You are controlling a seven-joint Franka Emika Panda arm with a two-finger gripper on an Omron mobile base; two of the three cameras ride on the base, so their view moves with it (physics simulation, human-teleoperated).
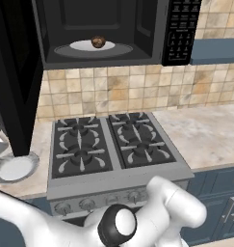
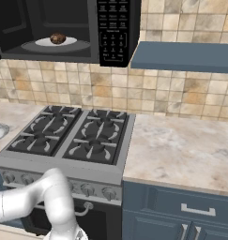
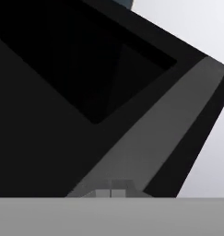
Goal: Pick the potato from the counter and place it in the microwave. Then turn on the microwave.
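While the jaws (image 3: 111, 191) are pressed together with nothing between them, the hand view looks closely at a black panel with a dark recessed window and a grey edge strip, most likely the open microwave door (image 1: 15, 77); whether the fingertips touch it I cannot tell. Empty and shut jaws suit a push better than a grasp, so my reading is that the arm is set to swing that door closed.

Beyond the hand, the small brown mottled potato (image 1: 98, 42) sits on the white round plate (image 1: 84, 46) inside the large black microwave (image 1: 101, 31), roughly at the middle of the cavity and clear of its walls, so the door should close without catching it. Placing looks finished; closing and starting remain. The keypad of small buttons (image 1: 181, 31) runs down the oven's right side, untouched.

Below, the black gas stove top (image 1: 111, 144) sits between stretches of light beige speckled countertop (image 2: 181, 145), with a white round plate (image 1: 13, 168) at the left.
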